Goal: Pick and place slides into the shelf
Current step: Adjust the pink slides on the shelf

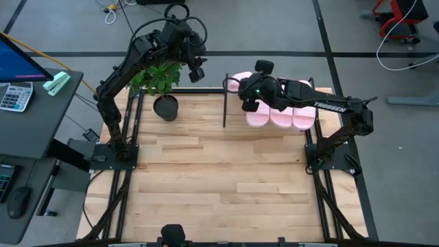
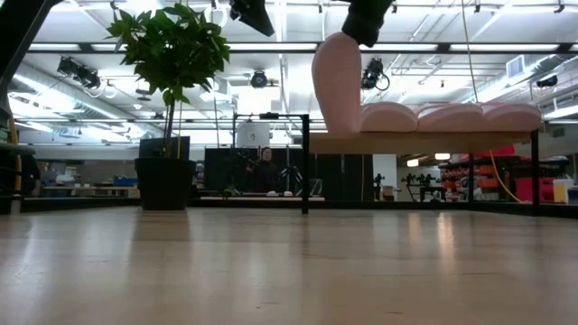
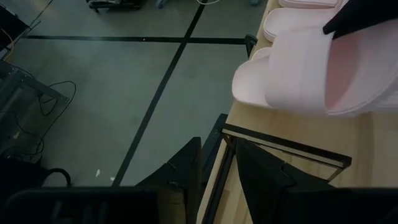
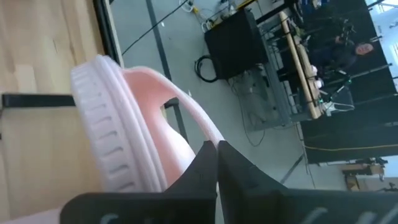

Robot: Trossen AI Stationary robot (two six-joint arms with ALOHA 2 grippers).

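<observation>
Three pale pink slides (image 1: 281, 116) lie side by side on the shelf's (image 2: 424, 142) light wood top, seen in the low view as low humps (image 2: 447, 116). My right gripper (image 1: 252, 89) is over the shelf's left end, shut on the fourth slide (image 2: 336, 86), which stands upright there. My left gripper (image 1: 197, 72) waits raised beside the plant, open, holding nothing. Its wrist view looks down on the held slide (image 3: 298, 68) and the shelf's black frame (image 3: 280, 149). My right gripper (image 4: 216, 149) pinches the fourth slide's strap band (image 4: 196, 121) between its two fingers, coming from the right and pointing more sideways than down. The slide hangs upright below the fingers, ribbed sole (image 4: 106, 143) facing the table's near edge. Its lower end (image 2: 339, 129) meets the shelf's top panel.
A potted plant (image 1: 161, 79) in a black pot (image 2: 167, 181) stands at the table's far left, just left of the shelf. The wooden tabletop (image 1: 219, 178) stretches toward the near edge. A desk with a calculator (image 1: 14, 96) sits off the table's left side.
</observation>
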